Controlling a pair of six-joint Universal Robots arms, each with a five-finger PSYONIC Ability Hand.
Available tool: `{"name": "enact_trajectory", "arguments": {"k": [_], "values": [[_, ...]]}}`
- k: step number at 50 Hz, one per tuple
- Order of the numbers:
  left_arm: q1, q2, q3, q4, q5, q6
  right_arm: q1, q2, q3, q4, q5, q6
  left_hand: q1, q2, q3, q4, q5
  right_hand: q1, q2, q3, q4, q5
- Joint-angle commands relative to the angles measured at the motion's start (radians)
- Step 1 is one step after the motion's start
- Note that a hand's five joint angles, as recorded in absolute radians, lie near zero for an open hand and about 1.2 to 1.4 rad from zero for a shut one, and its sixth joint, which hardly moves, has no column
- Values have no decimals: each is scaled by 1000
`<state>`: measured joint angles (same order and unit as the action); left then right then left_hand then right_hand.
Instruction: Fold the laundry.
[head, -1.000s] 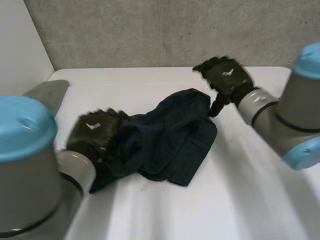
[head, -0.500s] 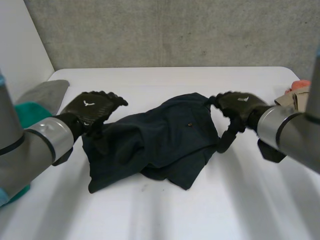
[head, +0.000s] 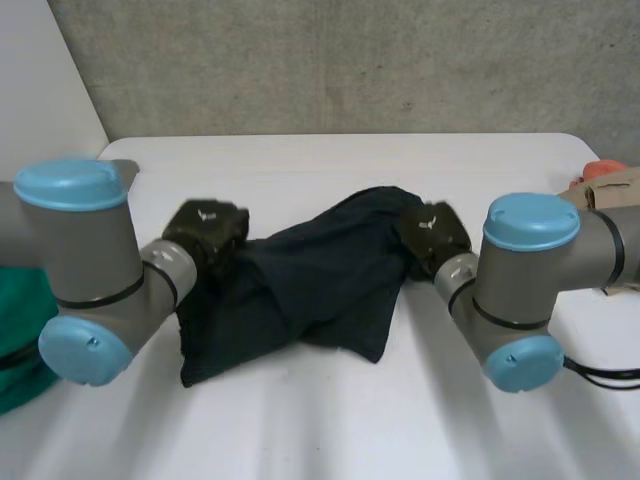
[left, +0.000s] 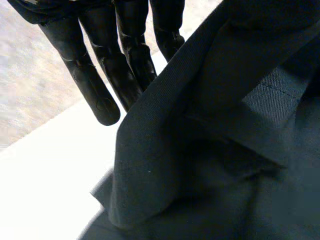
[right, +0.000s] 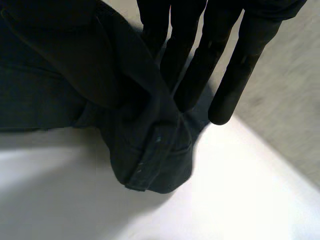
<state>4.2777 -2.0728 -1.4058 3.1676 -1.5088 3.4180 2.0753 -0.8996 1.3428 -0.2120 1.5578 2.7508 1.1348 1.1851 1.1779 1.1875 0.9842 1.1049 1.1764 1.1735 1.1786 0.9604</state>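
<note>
Head view down from behind, wrist views close, likely sharing cloth (head: 320, 265)

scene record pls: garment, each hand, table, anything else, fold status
garment: dark navy garment, crumpled, lying on the middle of the table between the two hands
left hand: left hand at the garment's left end; grip unclear
right hand: right hand at the garment's right end, straight fingers pinching a raised ridge of cloth against the thumb
table: white table
other: green cloth beside the left arm
fold status: no neat fold yet
</note>
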Motion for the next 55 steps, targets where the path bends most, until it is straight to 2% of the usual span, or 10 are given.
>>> {"name": "enact_trajectory", "arguments": {"k": [1,8,14,20,28,32,37,43,48,55], "values": [[-12,186,100,-34,-93,4,-9,-231,-62,29,62,-63,261,211,218,209,238,291,220,223,218,261],[-10,419,225,-208,-68,47,-52,-456,-212,184,-10,-195,261,211,218,209,238,291,220,223,218,261],[2,477,298,-421,-50,66,-75,-501,-341,434,-74,-259,261,211,218,209,238,291,220,223,218,261],[1,455,262,-498,-11,43,-78,-496,-350,563,-122,-299,261,211,218,209,238,291,220,223,218,261],[5,281,192,-367,-21,52,-69,-403,-258,536,-123,-286,261,211,218,209,238,291,220,223,218,261],[14,133,238,-205,-63,82,-52,-299,-261,456,-93,-247,261,211,218,209,238,291,220,223,218,261],[34,30,362,-28,-106,75,-24,-171,-323,225,39,-143,261,211,218,209,238,291,220,223,218,261],[48,13,501,189,-145,0,-21,-166,-364,-143,148,-66,261,211,218,209,238,291,220,223,218,261],[47,78,519,267,-134,-91,-4,-234,-346,-290,110,-65,261,211,218,209,238,291,220,223,218,261],[37,192,322,157,-42,-103,0,-294,-265,-56,-22,-82,261,211,218,209,238,291,220,223,218,261]]}}
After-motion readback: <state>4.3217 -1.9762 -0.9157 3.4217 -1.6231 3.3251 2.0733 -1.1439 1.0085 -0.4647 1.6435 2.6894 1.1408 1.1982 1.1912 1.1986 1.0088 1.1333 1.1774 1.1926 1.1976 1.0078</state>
